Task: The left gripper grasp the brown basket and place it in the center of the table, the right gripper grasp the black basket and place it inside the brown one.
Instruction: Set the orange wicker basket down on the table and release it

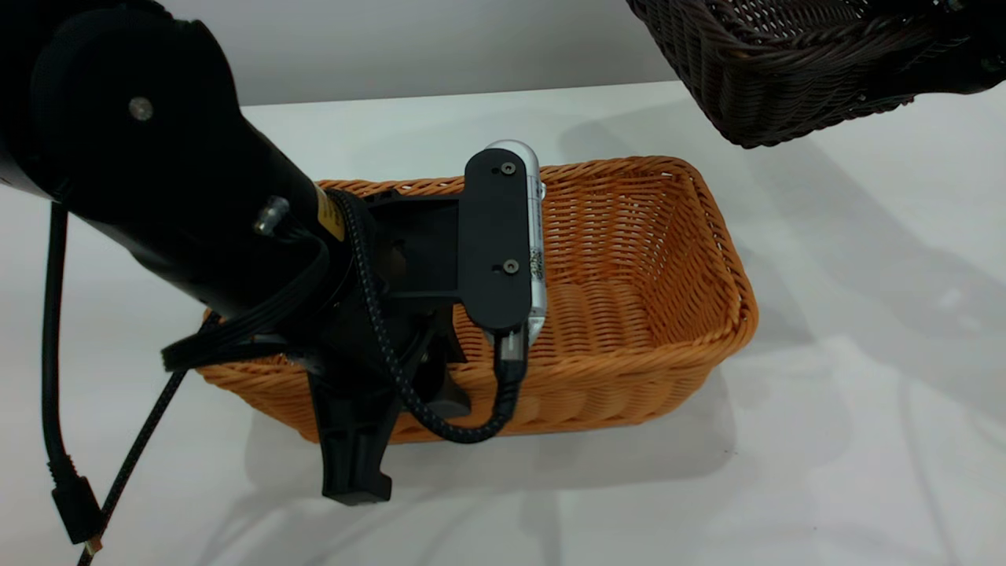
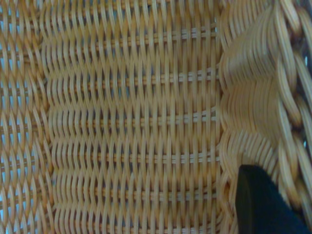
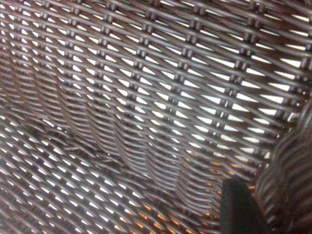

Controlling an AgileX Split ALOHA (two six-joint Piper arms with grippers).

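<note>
The brown basket [image 1: 629, 259] stands on the white table [image 1: 825, 440], near its middle. My left gripper [image 1: 369, 440] straddles the basket's near-left wall, one finger outside and one inside, and is shut on that wall. In the left wrist view the inner finger [image 2: 263, 204] lies against the woven wall [image 2: 126, 117] below the braided rim. The black basket [image 1: 786, 63] hangs in the air at the upper right, above and beyond the brown basket's right end. My right gripper [image 1: 955, 55] holds it by its wall. One finger [image 3: 239, 209] shows inside the dark weave [image 3: 146, 97].
The left arm's body and its cables [image 1: 63, 440] cover the brown basket's left half. The table runs bare to the right [image 1: 864, 314] and along the front edge. A grey wall [image 1: 432, 47] stands behind the table.
</note>
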